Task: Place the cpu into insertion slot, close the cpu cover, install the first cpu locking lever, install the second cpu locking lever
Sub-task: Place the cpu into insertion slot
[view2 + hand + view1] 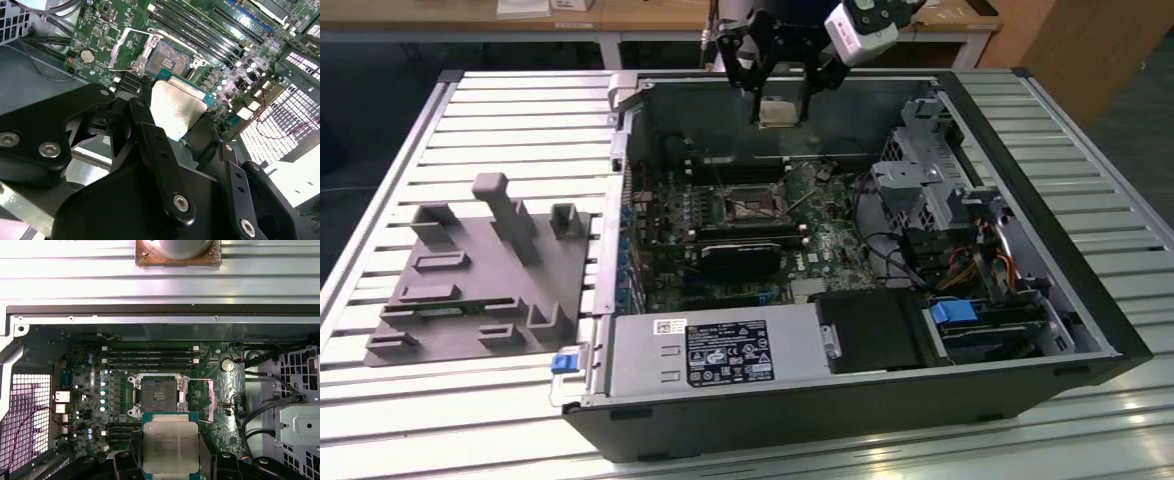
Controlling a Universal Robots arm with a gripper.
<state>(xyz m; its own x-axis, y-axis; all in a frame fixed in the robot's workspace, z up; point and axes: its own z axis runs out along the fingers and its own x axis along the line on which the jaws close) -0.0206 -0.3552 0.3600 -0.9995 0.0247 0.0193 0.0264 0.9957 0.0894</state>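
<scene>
My gripper (778,104), fingers clamped on the cpu (778,113), above the open computer case (854,405), insertion slot (159,394) uncovered, slatted metal table (520,110), wooden workbench (654,15) behind.

cpu (778,112) in jaws, over open case (854,415)

Second wrist view: one edge of cpu (176,107) partly hidden behind gripper (175,120) finger. Exterior view: arm (781,18) cut off at top edge, tabletop (400,420) at sides.

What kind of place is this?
Probably a lab or workshop bench: an open computer case lies on a slatted metal table, a grey fixture block beside it, wooden desks behind. The gripper holds the cpu.
</scene>
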